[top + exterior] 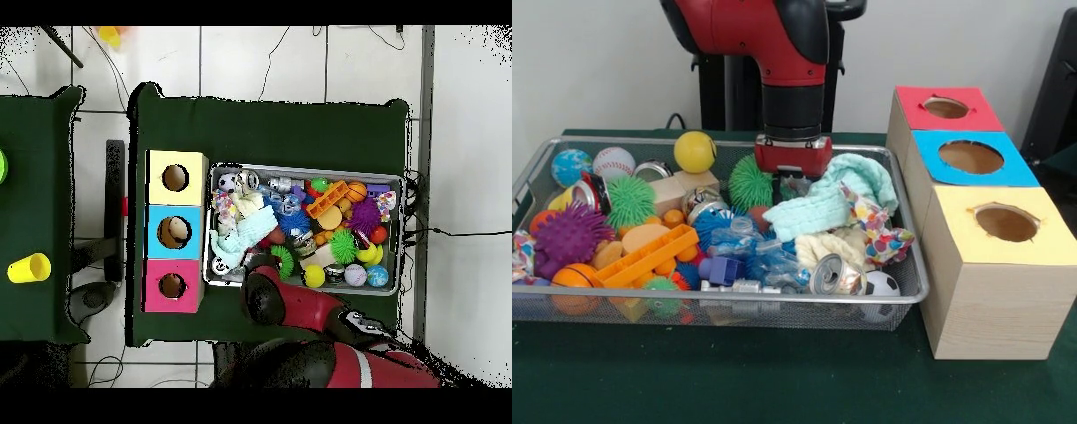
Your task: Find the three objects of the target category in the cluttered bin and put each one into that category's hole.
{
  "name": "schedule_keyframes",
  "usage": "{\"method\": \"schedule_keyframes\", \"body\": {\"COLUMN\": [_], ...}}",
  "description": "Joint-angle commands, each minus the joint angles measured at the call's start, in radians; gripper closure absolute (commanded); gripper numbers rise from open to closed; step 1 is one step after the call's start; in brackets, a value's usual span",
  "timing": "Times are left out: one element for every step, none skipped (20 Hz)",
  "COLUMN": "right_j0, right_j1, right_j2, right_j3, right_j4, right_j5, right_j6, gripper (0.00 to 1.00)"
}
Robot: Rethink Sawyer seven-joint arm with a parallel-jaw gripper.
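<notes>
The arm (793,88) reaches straight down into the far side of the bin (900,296), its jaws sunk among a green spiky ball (749,183) and mint cloths (834,199), open wide, though I cannot tell whether they are holding anything. No plush toy shows; they probably lie buried under the clutter, which would explain the digging. The red box's hole (945,108) stands open beside the bin on the table (733,380).
</notes>
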Motion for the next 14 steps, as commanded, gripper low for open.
{"method": "schedule_keyframes", "body": {"right_j0": [0.045,0.041,0.041,0.042,0.033,0.012,-0.020,-0.040,-0.078,-0.116,-0.142,-0.164,-0.180,-0.183], "right_j1": [0.116,0.092,0.056,0.020,-0.021,-0.062,-0.109,-0.174,-0.238,-0.289,-0.339,-0.371,-0.391,-0.400], "right_j2": [0.087,0.093,0.089,0.085,0.083,0.089,0.101,0.100,0.123,0.156,0.180,0.205,0.230,0.243], "right_j3": [-0.008,0.004,0.019,0.034,0.056,0.079,0.110,0.136,0.168,0.189,0.209,0.215,0.218,0.213], "right_j4": [0.077,0.077,0.078,0.080,0.075,0.062,0.049,0.029,0.015,-0.002,-0.010,-0.020,-0.022,-0.025], "right_j5": [-0.022,-0.010,0.007,0.025,0.047,0.072,0.110,0.148,0.201,0.248,0.278,0.296,0.308,0.305], "right_j6": [0.259,0.254,0.245,0.236,0.230,0.222,0.213,0.190,0.172,0.150,0.135,0.119,0.112,0.108], "gripper": [0.00,0.00,0.00,0.00,0.00,0.00,0.00,0.00,0.00,0.00,0.00,0.00,0.00,0.00]}}
